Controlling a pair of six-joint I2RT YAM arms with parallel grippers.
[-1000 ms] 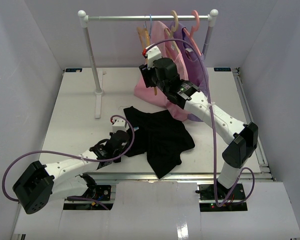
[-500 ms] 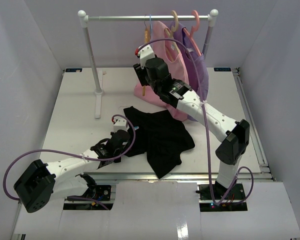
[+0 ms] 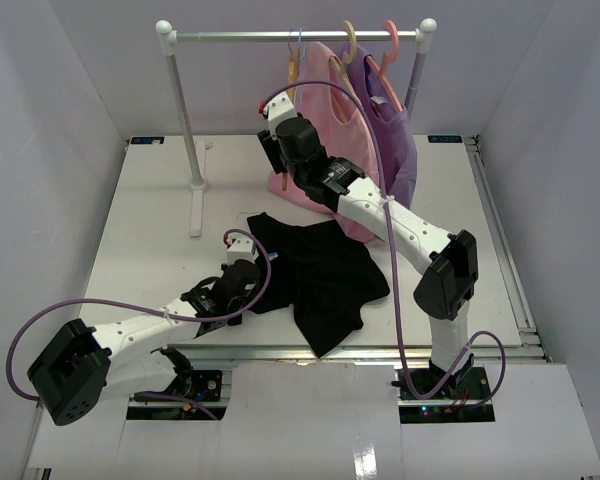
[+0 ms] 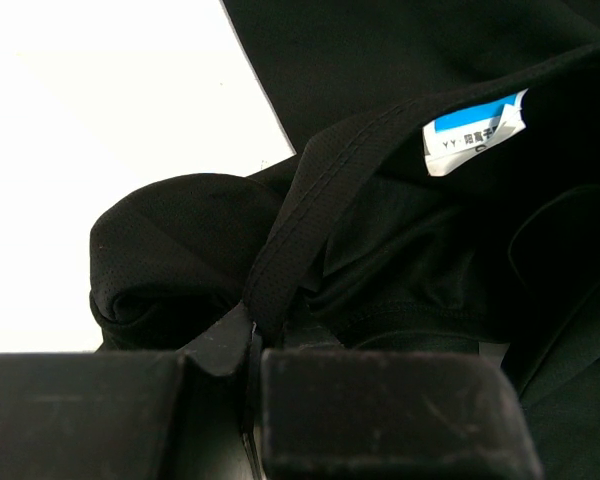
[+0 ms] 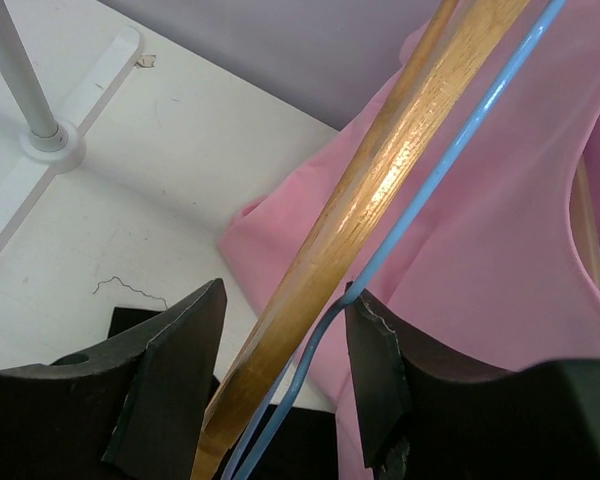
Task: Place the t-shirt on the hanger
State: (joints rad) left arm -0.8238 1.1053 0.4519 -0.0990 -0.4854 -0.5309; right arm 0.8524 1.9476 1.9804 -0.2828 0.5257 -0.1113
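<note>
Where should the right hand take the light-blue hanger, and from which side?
Probably the thin sloping arm of the light-blue hanger, near its bend, approached from the pink garment side: the tan hanger lies close along the other side.

T-shirt [image 3: 325, 275] on table [image 3: 150, 220], before rack [image 3: 240, 36]; hanger [image 5: 443, 160] probably on rack.

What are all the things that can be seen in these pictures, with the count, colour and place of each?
t-shirt: one, black, crumpled on the table, near its front.
blue hanger: one, light blue, on the rail.
wooden hanger: one, tan, bare, beside the blue hanger.
pink garment: one, pink, hanging on the rail.
purple garment: one, purple, hanging right of the pink garment.
rack: one, white posts with silver rail, table's back.
table: one, white.
left gripper: one, black, shut on the t-shirt's neckband.
right gripper: one, black, open around both hangers.
</note>
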